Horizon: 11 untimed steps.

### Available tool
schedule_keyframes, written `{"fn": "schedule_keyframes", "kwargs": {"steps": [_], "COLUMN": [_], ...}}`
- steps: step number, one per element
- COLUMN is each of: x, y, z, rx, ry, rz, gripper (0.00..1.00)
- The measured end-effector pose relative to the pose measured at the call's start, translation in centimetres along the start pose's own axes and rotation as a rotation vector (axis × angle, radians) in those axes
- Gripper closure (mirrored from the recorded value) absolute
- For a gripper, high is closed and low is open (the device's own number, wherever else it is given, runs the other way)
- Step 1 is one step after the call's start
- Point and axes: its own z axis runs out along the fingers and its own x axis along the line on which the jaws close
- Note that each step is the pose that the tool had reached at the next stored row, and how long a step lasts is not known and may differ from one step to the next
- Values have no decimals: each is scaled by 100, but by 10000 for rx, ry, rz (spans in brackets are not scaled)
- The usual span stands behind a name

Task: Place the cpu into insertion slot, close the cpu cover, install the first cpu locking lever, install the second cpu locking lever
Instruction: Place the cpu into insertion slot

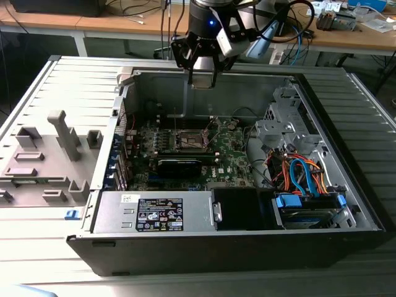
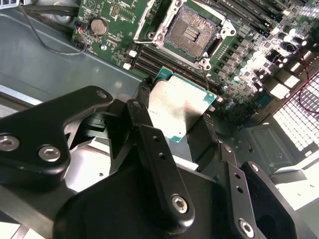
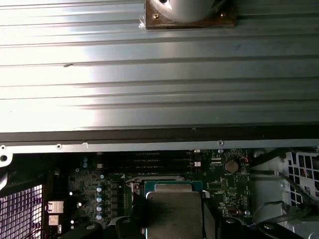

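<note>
well, i see the gripper pinching the cpu from two sides. one black finger sits on each edge, so it is closed tight on the chip. the cpu is a small flat square. its top is shiny silver-grey metal, and a thin green rim peeks out around it. in the first wrist view the cpu looks the same, grey on top with a green strip along one edge. the chip is up in the air, not touching the board.

the insertion slot lies open and bare. i can see its brownish field of tiny contacts, with a silver frame around it. it sits on the green motherboard, apart from the chip. in the second wrist view, long black memory slots lie between the two.

in the exterior view the gripper hangs high by the back wall of the computer case, above the insertion slot. the air over the slot is free. a long black card lies just beside the slot. a bunch of coloured cables is well apart, at the exterior view's right.
</note>
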Motion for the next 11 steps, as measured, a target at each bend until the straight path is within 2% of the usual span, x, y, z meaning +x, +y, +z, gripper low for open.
{"fn": "schedule_keyframes", "kwargs": {"steps": [4,11], "x": [9,15], "y": [-20,-33], "z": [53,65], "rx": [10,14], "ry": [1,0], "rz": [-7,-7], "gripper": [45,45]}}
